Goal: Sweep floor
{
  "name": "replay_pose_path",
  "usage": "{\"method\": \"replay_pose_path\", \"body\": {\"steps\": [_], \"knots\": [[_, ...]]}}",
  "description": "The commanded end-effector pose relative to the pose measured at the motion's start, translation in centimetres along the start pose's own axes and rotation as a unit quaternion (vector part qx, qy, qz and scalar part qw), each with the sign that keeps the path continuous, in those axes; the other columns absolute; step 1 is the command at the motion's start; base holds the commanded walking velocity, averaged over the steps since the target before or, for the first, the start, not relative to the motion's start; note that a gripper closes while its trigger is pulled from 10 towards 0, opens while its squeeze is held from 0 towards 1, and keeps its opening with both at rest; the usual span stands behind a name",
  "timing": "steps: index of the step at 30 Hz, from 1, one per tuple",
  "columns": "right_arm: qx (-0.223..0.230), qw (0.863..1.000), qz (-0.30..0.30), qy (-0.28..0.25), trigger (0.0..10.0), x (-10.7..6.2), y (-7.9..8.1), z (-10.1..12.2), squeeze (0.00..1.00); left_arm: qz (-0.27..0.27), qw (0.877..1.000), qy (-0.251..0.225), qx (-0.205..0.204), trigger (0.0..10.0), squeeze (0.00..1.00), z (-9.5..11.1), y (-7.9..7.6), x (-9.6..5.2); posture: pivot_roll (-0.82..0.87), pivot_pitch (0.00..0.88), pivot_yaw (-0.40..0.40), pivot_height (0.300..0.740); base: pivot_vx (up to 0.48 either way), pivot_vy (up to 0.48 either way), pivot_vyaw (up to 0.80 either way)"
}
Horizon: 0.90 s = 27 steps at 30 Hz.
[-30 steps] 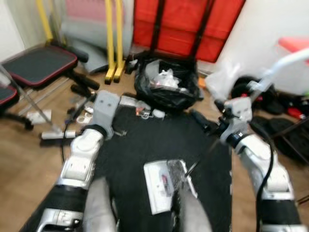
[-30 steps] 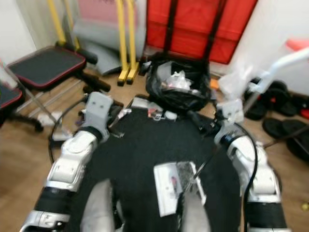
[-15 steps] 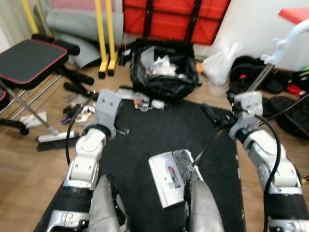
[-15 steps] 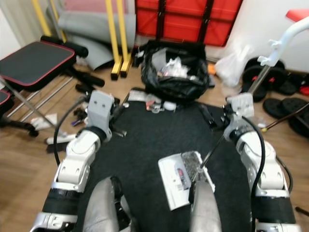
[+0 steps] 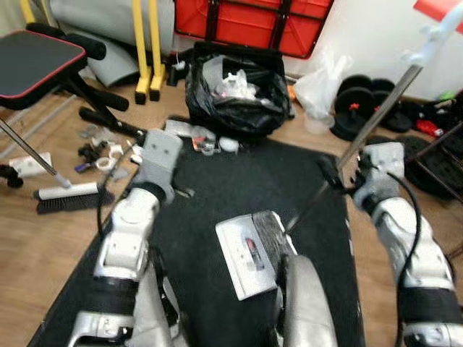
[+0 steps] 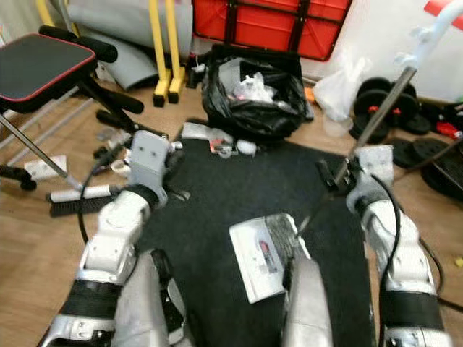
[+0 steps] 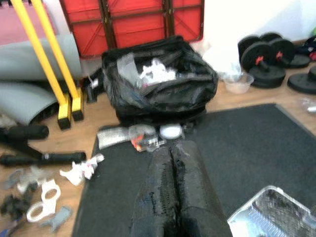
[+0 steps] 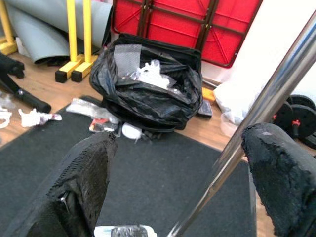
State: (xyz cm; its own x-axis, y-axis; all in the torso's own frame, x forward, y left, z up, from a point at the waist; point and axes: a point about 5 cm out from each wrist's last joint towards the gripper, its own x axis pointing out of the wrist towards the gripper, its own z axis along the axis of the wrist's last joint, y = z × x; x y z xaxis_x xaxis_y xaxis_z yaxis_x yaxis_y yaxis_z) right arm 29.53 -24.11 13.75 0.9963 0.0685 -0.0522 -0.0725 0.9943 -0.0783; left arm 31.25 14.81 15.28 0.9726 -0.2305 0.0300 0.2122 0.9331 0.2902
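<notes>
A white and silver dustpan (image 5: 249,253) lies on the black mat (image 5: 217,188) just ahead of my legs. Its metal pole (image 5: 376,108) slants up to the right. My right gripper (image 8: 180,138) is open, and the pole (image 8: 247,123) runs between its fingers, close against one of them. My left gripper (image 7: 171,150) is shut and empty, held over the mat's left part and pointing at a black rubbish bag (image 5: 231,97) full of litter. Loose litter (image 5: 199,139) lies at the mat's far edge. A long-handled broom rests on the wooden floor at the left.
Small white scraps (image 5: 101,155) are scattered on the wood at the left. A weight bench (image 5: 36,58) stands at far left, with yellow stand legs (image 5: 148,50) and a red panel (image 5: 253,22) behind the bag. A white plastic bag (image 5: 322,87) and weight plates (image 5: 354,108) sit at the right.
The camera has tilted and moved, so the bag and mat sit higher in view. The right gripper stays at the dustpan pole. The left arm has moved down.
</notes>
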Motion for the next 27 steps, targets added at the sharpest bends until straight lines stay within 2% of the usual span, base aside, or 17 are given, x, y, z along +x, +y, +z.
{"method": "replay_pose_path", "body": {"steps": [1,4,6,9,21,27], "knots": [[-0.003,1.0,-0.011,0.0,10.0,-0.2,-0.5,-0.2,0.0,0.015,1.0,0.005,0.007,10.0,0.0,-0.3,-0.3,-0.1,-0.17,0.086,-0.116,0.42,0.0,-0.472,0.0],[-0.004,1.0,-0.008,-0.006,10.0,-0.2,-0.4,-0.1,0.0,0.01,1.0,0.004,0.018,10.0,0.0,-0.2,-0.4,-0.2,-0.17,0.086,-0.116,0.415,0.0,-0.472,0.0],[-0.002,0.999,0.002,-0.033,10.0,-0.3,0.0,0.5,0.0,0.013,1.0,0.003,0.018,10.0,0.0,-0.2,-0.5,-0.2,-0.17,0.086,-0.117,0.415,0.0,-0.48,0.0],[0.003,0.999,0.0,-0.041,10.0,-0.2,0.0,0.7,0.0,0.031,1.0,0.0,-0.002,10.0,0.0,-0.1,-0.3,-0.1,-0.17,0.086,-0.118,0.415,0.0,0.0,0.0],[-0.02,0.999,-0.018,-0.033,10.0,0.4,-0.3,1.0,0.0,0.03,0.999,0.008,0.006,10.0,0.0,-0.2,-0.2,-0.1,-0.17,0.09,-0.121,0.415,0.0,0.0,0.0],[-0.025,0.999,-0.013,-0.031,10.0,0.9,-0.1,1.0,0.0,0.031,0.999,0.009,0.007,10.0,0.0,-0.3,-0.2,-0.2,-0.17,0.096,-0.121,0.395,0.0,0.0,0.0]]}}
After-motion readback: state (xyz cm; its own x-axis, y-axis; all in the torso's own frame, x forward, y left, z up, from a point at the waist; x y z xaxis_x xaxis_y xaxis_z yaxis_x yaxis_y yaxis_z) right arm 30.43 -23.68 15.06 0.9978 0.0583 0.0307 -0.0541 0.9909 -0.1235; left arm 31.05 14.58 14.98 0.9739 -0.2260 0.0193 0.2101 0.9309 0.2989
